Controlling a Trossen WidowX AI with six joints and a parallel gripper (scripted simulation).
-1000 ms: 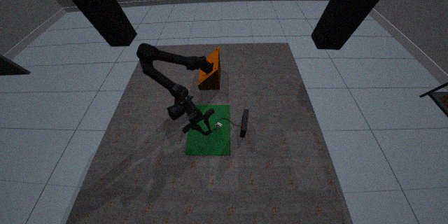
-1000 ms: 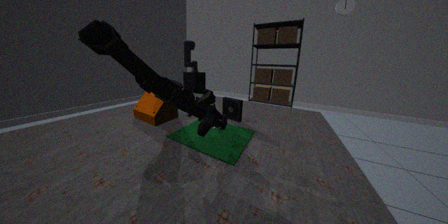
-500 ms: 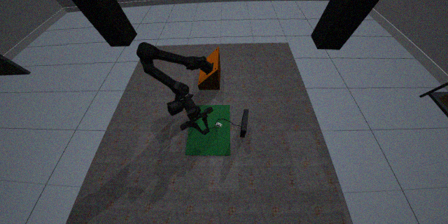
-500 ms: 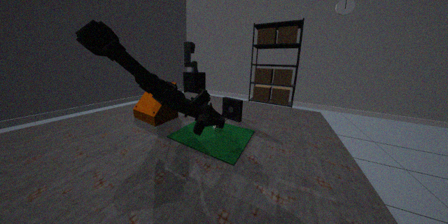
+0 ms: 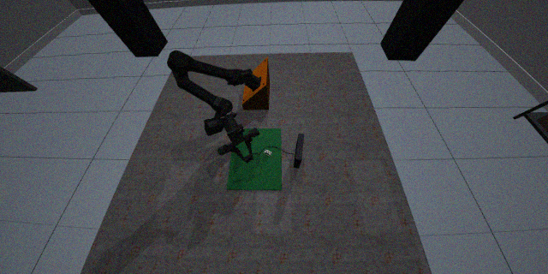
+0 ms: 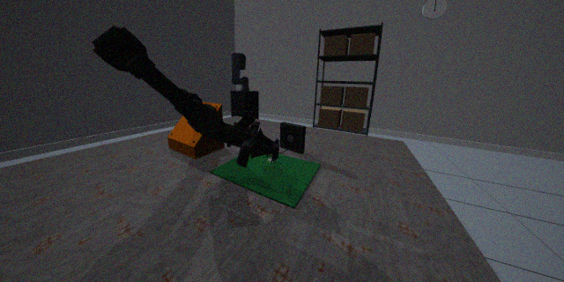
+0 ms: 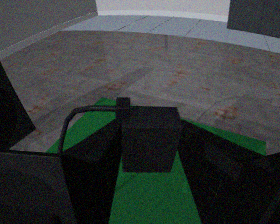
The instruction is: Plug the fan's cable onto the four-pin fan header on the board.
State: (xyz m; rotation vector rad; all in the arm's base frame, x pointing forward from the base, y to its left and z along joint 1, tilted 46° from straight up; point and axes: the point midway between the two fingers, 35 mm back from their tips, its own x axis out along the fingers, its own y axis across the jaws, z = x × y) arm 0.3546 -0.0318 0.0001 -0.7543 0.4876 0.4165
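Observation:
The green board [image 5: 257,180] [image 6: 291,194] [image 7: 146,202] lies flat. A small white part [image 5: 267,152], apparently the header, sits on its upper right in the top view. My gripper [image 5: 249,159] [image 7: 148,127] is shut on the dark, block-shaped plug [image 7: 151,142], over the board and left of the white part in the top view. The plug's underside is hidden. The cable [image 7: 88,108] arcs off to the plug's left in the wrist view. The square black fan [image 5: 299,151] [image 6: 293,137] [image 7: 6,110] stands upright just beyond the board's right edge in the top view.
An orange wedge-shaped block [image 5: 257,102] [image 6: 185,137] stands behind the board, near the arm's upper links. A shelf rack with brown boxes [image 6: 336,45] stands by the far wall. Two large dark blocks [image 5: 128,19] [image 5: 421,19] show at the top of the top view.

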